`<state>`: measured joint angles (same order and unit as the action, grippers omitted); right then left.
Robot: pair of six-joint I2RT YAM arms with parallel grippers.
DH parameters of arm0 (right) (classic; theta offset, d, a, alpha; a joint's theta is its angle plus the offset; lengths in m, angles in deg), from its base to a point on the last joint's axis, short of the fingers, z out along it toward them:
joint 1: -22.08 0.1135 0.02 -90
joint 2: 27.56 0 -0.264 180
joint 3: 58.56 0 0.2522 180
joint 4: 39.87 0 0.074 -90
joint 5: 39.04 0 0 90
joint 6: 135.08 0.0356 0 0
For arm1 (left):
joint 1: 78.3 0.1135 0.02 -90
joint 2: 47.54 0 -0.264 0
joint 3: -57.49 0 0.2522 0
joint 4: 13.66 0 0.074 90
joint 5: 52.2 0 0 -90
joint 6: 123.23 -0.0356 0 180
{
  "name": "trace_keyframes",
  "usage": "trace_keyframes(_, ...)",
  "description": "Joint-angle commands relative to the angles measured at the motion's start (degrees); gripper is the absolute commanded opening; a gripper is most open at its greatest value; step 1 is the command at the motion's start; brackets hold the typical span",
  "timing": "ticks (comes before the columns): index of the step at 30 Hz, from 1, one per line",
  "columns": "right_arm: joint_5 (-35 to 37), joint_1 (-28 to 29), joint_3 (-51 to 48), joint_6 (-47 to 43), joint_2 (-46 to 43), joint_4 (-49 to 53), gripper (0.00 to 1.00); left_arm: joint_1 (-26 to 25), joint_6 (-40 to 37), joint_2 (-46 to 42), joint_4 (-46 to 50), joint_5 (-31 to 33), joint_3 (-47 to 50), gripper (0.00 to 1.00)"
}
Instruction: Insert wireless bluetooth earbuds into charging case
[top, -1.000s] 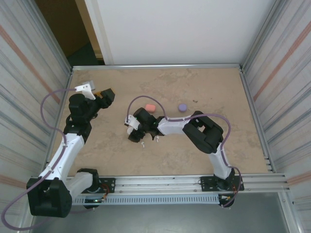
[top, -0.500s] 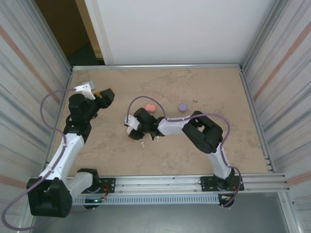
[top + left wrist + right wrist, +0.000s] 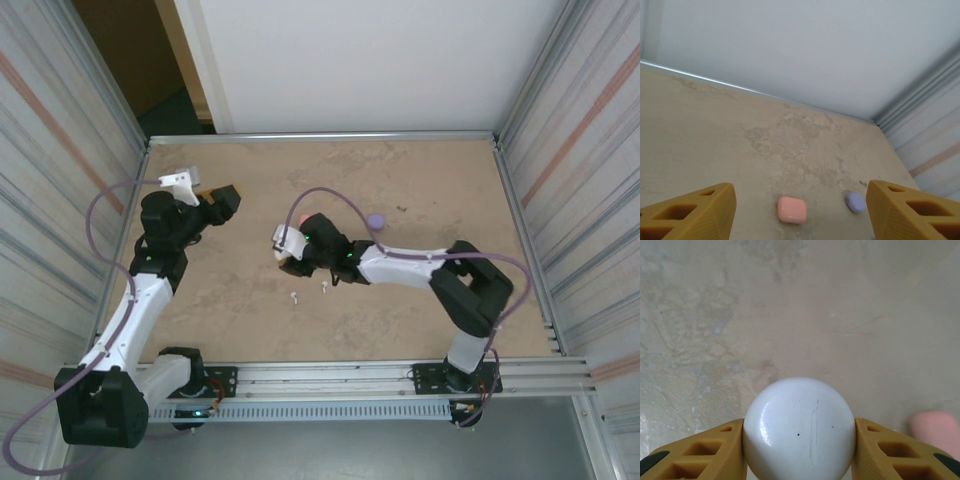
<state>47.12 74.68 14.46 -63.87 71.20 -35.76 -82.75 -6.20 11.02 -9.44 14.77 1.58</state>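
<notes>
My right gripper (image 3: 799,450) is shut on a round white charging case (image 3: 799,427), its yellow fingers pressed against both sides. From above, that gripper (image 3: 290,247) is at mid-table with the white case (image 3: 283,240) at its tip. Two tiny white earbuds (image 3: 294,296) (image 3: 325,288) lie on the table just in front of it. A pink case (image 3: 791,209) and a purple case (image 3: 855,202) rest closed on the table. My left gripper (image 3: 800,220) is open with nothing in it, up at the left (image 3: 222,200).
The tan table (image 3: 420,170) is fenced by a metal rail and ribbed side walls, with a white panel behind. The purple case (image 3: 376,220) lies just behind my right forearm. The pink case (image 3: 937,432) lies close to the right of the held case.
My right gripper has shut on the white case and moved it back and to the right, away from the two earbuds. The right arm has stretched out. The left arm has barely moved.
</notes>
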Motion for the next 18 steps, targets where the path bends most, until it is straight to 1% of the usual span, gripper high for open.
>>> trace_keyframes(1,2.46,-1.37,-3.14,-4.42,-7.24,-1.08,0.47,0.58,-1.20,1.10,-0.13,-9.14,-4.09,0.70)
trace_keyframes(6,5.03,-3.42,-6.94,-8.84,-16.07,-0.61,0.47,0.28,-0.10,4.28,-2.36,-21.07,-7.21,0.69)
trace_keyframes(10,6.87,-5.22,-8.87,-11.60,-21.79,-0.47,0.47,-1.83,-0.11,6.30,-4.34,-25.12,-8.48,0.69)
trace_keyframes(14,7.40,-6.73,-9.70,-13.99,-26.93,0.43,0.47,-5.26,-1.81,9.43,-3.70,-30.07,-11.66,0.73)
trace_keyframes(18,7.53,-7.63,-9.52,-16.37,-30.76,2.23,0.47,-8.58,-2.95,13.46,-3.33,-35.09,-14.69,0.74)
